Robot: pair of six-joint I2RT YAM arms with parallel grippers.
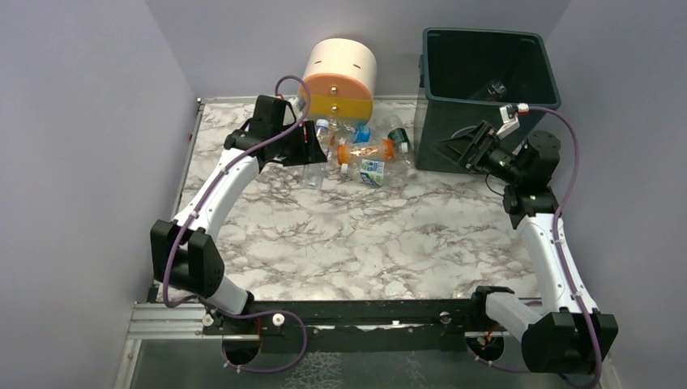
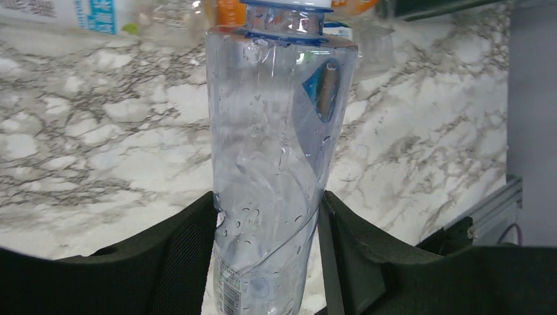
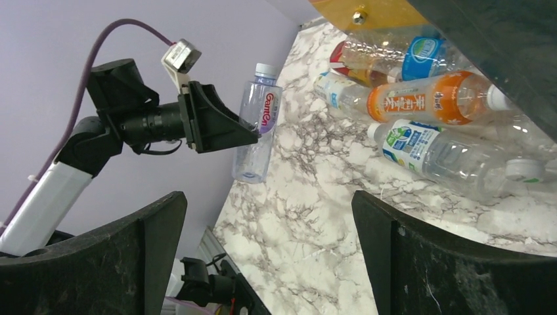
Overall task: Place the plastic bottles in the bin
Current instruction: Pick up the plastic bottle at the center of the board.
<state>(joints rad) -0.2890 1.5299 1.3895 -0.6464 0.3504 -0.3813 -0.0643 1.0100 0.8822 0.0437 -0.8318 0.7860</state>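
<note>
My left gripper [image 1: 310,156] is shut on a clear plastic bottle [image 1: 314,168] with a white cap. The left wrist view shows its fingers pressed on both sides of the bottle [image 2: 276,151]. In the right wrist view this bottle [image 3: 257,125] hangs above the marble table. Several more bottles lie in a pile [image 1: 369,154] in front of the drawer unit, among them an orange one [image 3: 427,98] and a green-and-blue labelled one [image 3: 446,157]. The dark green bin [image 1: 486,130] stands at the back right with one bottle [image 1: 496,87] inside. My right gripper [image 1: 463,150] is open and empty in front of the bin.
The cream, orange and yellow round drawer unit [image 1: 340,77] lies at the back, behind the pile. Purple walls close in the table on the left, back and right. The marble table [image 1: 364,235] stretches toward the arm bases.
</note>
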